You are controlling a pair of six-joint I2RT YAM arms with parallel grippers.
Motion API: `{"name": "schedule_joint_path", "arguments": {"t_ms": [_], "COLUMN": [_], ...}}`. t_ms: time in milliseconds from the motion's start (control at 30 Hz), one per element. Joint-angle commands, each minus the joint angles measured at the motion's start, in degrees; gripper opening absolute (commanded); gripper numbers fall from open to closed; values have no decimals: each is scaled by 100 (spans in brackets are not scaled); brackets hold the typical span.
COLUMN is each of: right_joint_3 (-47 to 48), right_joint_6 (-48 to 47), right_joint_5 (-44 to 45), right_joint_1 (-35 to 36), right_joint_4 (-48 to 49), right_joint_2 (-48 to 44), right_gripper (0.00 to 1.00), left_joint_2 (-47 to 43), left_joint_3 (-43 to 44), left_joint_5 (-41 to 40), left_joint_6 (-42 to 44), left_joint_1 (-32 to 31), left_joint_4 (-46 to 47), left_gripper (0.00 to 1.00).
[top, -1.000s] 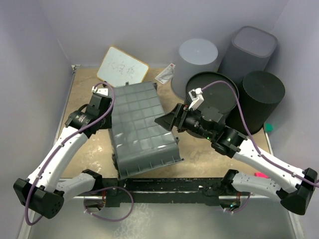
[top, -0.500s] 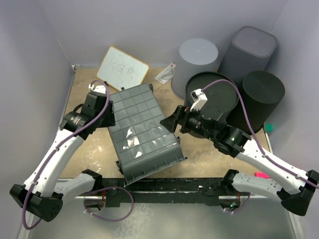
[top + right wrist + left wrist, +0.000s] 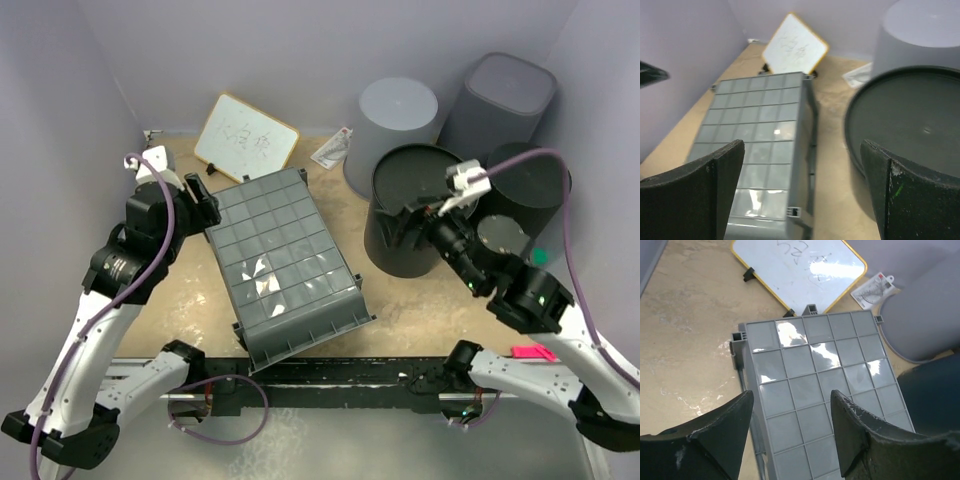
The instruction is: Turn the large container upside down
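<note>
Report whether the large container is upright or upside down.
Upside down: the large container shows its grid-ribbed underside facing up.

Robot lab cell: plain lilac walls (image 3: 300, 50) boxing in beige table (image 3: 400, 300).

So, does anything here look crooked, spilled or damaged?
The large container lies bottom-up, ribbed underside showing, but turned askew to the table edges, one near corner reaching the front rail. The left gripper and the right gripper stand open, clear of it. No spill or damage shows.
</note>
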Motion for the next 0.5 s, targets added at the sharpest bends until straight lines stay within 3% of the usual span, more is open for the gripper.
{"name": "schedule_joint_path", "arguments": {"t_ms": [0, 133, 467], "right_joint_3": [-972, -1420, -1403], "right_joint_6": [-770, -576, -511], "right_joint_5": [860, 897, 1161], "right_joint_1": [18, 18, 17], "right_joint_4": [788, 896, 562], "right_joint_2": [-741, -1152, -1288], "right_gripper": [100, 100, 100], "left_joint_2": [-342, -558, -769], "left_joint_3": [-405, -730, -919], "left_joint_5": [-545, -653, -1115], "left_joint_6": [-115, -134, -289], "left_joint_1": [12, 5, 5], "left_joint_4": [609, 887, 1165], "left_gripper": [61, 61, 60]}}
